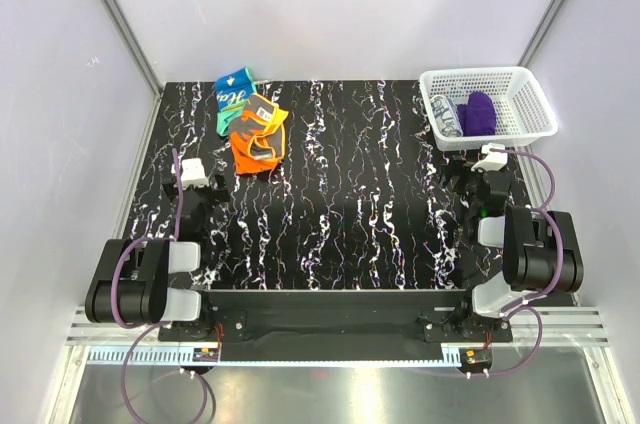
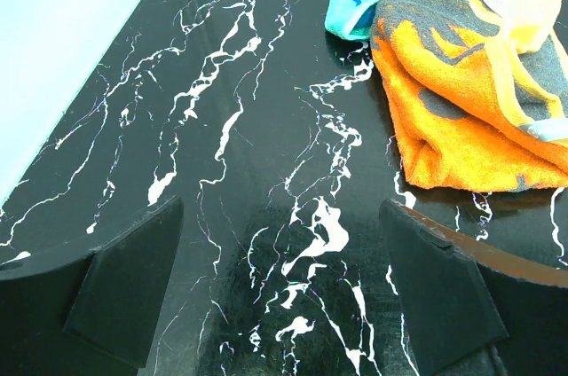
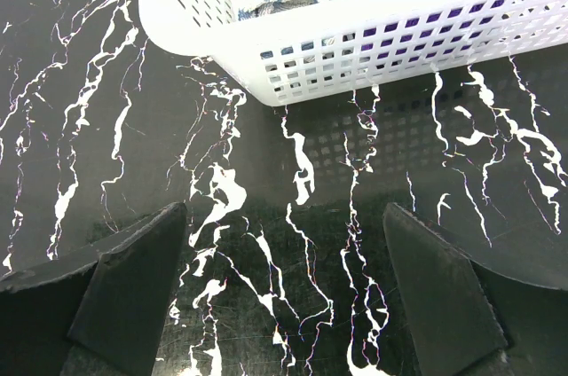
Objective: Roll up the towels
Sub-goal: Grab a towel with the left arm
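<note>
Under orange towel (image 1: 256,151), teal towel (image 1: 232,94) partly hidden

I read the worktop (image 1: 350,214) as glossy black marble-look, the orange towel (image 2: 461,119) as nubby cloth, and the basket (image 3: 373,17) as smooth white plastic.

White print on teal towel (image 1: 232,92) unreadable; no legible text.

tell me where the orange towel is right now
In the top view the orange towel lies crumpled at the far left of the table, overlapping the teal towel just behind it.
</note>
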{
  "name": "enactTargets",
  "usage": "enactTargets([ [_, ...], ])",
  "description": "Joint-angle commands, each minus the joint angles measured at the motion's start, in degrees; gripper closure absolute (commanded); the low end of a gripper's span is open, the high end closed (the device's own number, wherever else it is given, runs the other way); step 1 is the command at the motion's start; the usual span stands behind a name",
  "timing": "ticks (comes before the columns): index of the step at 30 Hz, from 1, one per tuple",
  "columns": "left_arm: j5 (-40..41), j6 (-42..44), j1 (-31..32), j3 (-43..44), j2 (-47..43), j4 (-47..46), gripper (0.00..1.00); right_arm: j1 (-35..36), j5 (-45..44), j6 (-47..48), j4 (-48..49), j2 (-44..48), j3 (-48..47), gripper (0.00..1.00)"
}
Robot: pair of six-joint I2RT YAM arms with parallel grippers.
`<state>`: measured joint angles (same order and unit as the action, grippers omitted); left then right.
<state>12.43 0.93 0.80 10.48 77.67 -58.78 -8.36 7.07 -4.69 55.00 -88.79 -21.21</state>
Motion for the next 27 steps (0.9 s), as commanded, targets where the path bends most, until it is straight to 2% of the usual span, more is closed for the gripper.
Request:
enactTargets([
  [1, 0.49, -0.84, 0.08, 1.21, -1.47, -3.53, 0.01, 0.19, 0.23, 1.17, 2.39, 0.11, -1.73, 0.00],
  [14, 0.49, -0.84, 0.08, 1.21, -1.29, -3.53, 0.01, 0.27, 0.05, 1.26, 2.21, 0.29, -1.73, 0.00],
  [16, 0.49, -0.75, 0.08, 1.12, -1.29, -3.53, 0.01, 1.41, -6.69, -0.40, 1.00, 2.03, -1.73, 0.00],
  [17, 0.49, -0.84, 0.08, 1.21, -1.38, -3.44, 0.01, 1.85, -10.11, -0.76, -1.45, 5.87, -2.42, 0.00],
  [20, 0.49, -0.84, 0.08, 1.30, -1.38, -3.44, 0.01, 1.86, -15.06, -3.04, -18.65, 13.53, -7.16, 0.00],
  [23, 0.49, -0.84, 0.08, 1.30, -1.38, -3.44, 0.01, 2.03, -12.53, -7.69, -30.09, 20.64, -13.57, 0.00],
  [24, 0.49, -0.84, 0.08, 1.30, -1.38, -3.36, 0.01, 2.38, -10.69, -8.75, -36.57, 22.33, -15.07, 0.00],
  [27, 0.49, -0.84, 0.08, 1.30, -1.29, -3.44, 0.01, 7.64, -11.02, -9.20, -44.42, 29.62, -19.55, 0.00],
])
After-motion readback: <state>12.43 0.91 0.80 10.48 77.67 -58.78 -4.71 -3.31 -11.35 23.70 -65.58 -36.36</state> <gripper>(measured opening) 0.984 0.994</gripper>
